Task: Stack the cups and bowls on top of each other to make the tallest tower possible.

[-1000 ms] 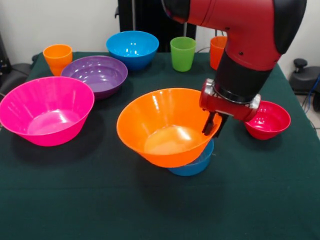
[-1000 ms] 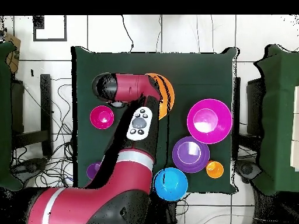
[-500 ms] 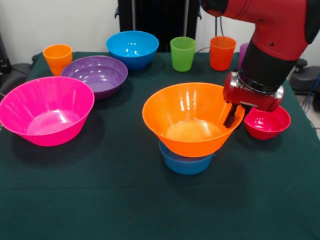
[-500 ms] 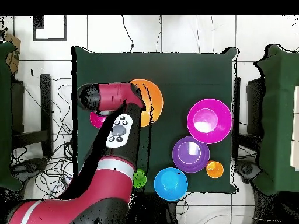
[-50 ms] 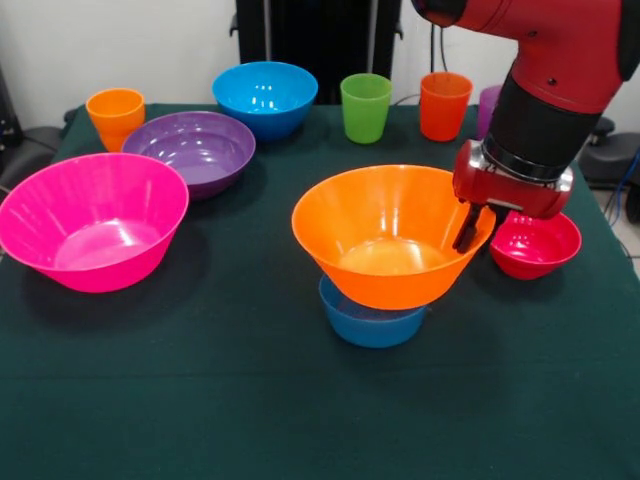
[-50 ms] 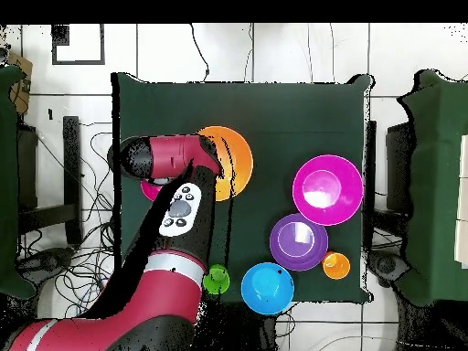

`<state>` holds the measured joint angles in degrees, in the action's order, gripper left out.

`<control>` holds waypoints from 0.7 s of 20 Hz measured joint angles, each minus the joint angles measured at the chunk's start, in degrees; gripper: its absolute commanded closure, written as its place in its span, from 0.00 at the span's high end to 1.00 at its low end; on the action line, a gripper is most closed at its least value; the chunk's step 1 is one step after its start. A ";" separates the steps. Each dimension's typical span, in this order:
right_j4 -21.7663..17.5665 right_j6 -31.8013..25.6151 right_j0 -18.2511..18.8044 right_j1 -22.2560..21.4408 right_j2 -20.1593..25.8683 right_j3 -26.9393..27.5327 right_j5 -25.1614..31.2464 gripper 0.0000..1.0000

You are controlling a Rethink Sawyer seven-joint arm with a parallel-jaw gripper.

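Note:
The large orange bowl (image 5: 385, 225) (image 6: 235, 160) stands level with its base in the mouth of the small light-blue bowl (image 5: 372, 320); together they form the tower. My gripper (image 5: 468, 230) is shut on the orange bowl's right rim, with one dark finger showing inside the bowl. Along the far edge stand the yellow-orange cup (image 5: 115, 113) (image 6: 336, 265), the green cup (image 5: 366, 106) (image 6: 217, 278), the red-orange cup (image 5: 445, 104) and a purple cup (image 5: 487, 103) half hidden by the arm. In the overhead view the arm covers my gripper.
The large pink bowl (image 5: 95, 220) (image 6: 327, 189) sits at the left, with the medium purple bowl (image 5: 190, 148) (image 6: 298, 241) and medium blue bowl (image 5: 265, 95) (image 6: 267, 287) behind it. The small red bowl (image 5: 537, 243) lies just right of my gripper.
The orange bowl, tilted and further left a second ago, has moved right with my gripper and now stands level over the light-blue bowl. In the last half second it barely shifted.

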<state>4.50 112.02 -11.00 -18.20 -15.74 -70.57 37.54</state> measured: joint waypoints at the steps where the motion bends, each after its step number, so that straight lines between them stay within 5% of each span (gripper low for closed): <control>1: 0.00 0.00 0.01 0.00 -0.05 0.00 -0.20 0.00; 14: 0.04 0.00 1.01 -0.35 -0.07 0.00 -0.35 0.00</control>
<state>4.53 112.02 -9.99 -18.55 -15.80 -70.57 37.19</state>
